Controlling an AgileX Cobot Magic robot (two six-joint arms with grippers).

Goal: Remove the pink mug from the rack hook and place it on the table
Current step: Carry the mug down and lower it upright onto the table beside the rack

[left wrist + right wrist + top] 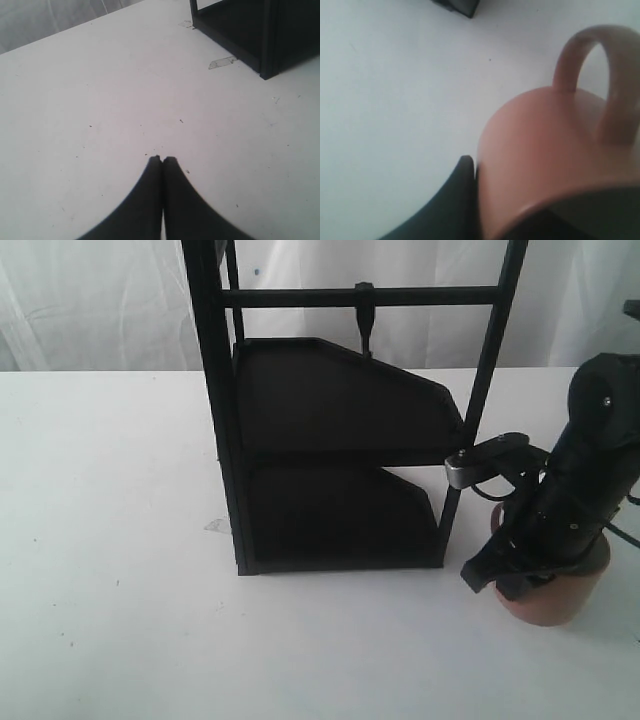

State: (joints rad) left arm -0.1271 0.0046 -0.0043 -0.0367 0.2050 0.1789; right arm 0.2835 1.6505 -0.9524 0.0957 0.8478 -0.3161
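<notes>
Beside the rack, the right pincer is pinching the mug tight; it should be lowering the mug to the desk.

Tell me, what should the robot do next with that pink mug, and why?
Probably lower the mug to the table, then open the right fingers and let go. The pink mug seems to be still held above the table beside the rack, the rack hook is bare, and the fingers clamp the mug's wall, so setting it down and the release look left.
</notes>
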